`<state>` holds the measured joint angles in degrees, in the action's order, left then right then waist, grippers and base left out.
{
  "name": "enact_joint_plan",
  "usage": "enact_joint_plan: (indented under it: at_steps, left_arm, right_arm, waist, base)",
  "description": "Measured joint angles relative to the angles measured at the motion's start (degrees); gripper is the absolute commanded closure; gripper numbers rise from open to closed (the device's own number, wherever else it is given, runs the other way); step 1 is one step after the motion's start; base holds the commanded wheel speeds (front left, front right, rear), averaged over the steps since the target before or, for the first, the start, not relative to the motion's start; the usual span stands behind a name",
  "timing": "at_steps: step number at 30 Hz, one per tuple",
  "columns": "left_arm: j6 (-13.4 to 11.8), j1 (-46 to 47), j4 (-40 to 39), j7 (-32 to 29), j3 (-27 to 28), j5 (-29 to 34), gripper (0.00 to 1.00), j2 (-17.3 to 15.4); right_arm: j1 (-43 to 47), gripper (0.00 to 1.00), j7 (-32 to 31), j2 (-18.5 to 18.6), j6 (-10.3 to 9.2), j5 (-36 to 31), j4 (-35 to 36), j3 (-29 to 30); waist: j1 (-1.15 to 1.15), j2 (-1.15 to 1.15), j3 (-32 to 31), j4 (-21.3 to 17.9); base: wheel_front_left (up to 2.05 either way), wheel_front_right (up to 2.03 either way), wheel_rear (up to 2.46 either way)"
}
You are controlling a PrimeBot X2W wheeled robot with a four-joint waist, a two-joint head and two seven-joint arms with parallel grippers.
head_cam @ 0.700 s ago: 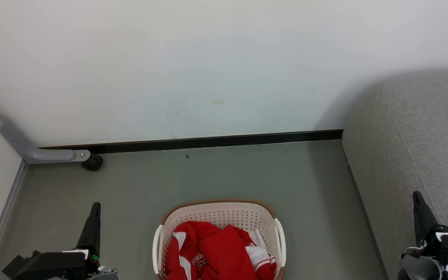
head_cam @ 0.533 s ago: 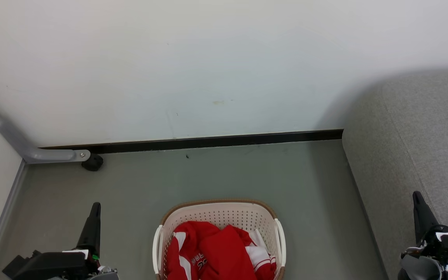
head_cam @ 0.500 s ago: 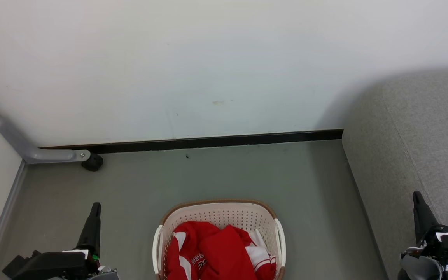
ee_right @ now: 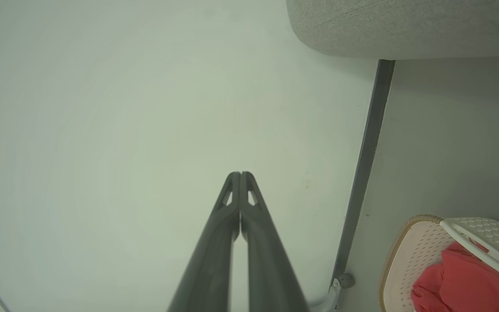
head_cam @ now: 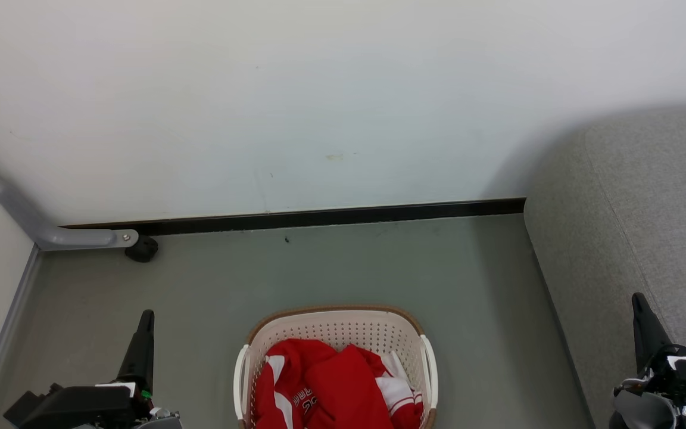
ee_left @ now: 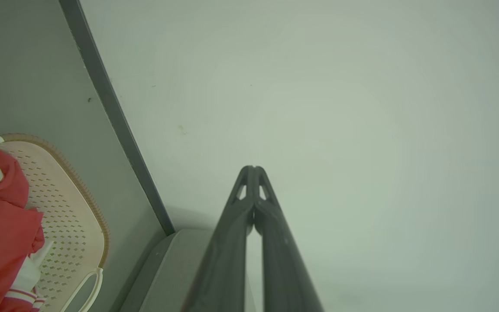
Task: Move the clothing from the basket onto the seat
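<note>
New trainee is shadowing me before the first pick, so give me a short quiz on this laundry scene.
1. True or false: the red-and-white sports jerseys lie inside the cream perforated plastic basket.
2. The large grey fabric seat stands on which side of the basket? A) robot's left B) robot's right C) underneath it
3. Fill in: the left claw and the right claw are both ____.
Key: 1 true; 2 B; 3 shut.
</note>
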<state>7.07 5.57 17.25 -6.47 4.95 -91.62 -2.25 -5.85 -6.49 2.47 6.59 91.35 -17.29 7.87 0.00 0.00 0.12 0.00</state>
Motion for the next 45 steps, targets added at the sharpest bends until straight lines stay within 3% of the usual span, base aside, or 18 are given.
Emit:
enact_joint_plan:
  at_steps: [36,37,45]
  left_arm:
    - [0.0,0.0,0.0,0.0,0.0,0.0,1.0,0.0]
    - [0.0,0.0,0.0,0.0,0.0,0.0,0.0,0.0]
    - [-0.1,-3.1,4.0,0.0,-0.1,0.0,0.0,0.9]
  right_arm:
    - [0.0,1.0,0.0,0.0,0.0,0.1,0.0,0.0]
    - [0.0,0.0,0.0,0.0,0.0,0.1,0.0,0.0]
    - [2.9,0.0,0.0,-1.6,-0.11,0.0,-4.1,-0.3]
  waist:
    - [0.0,0.0,0.0,0.0]
    - [0.0,0.0,0.0,0.0]
    - [0.0,0.0,0.0,0.0]
  base:
    - [0.0,0.0,0.0]
    - [0.0,0.0,0.0]
    - [0.0,0.0,0.0]
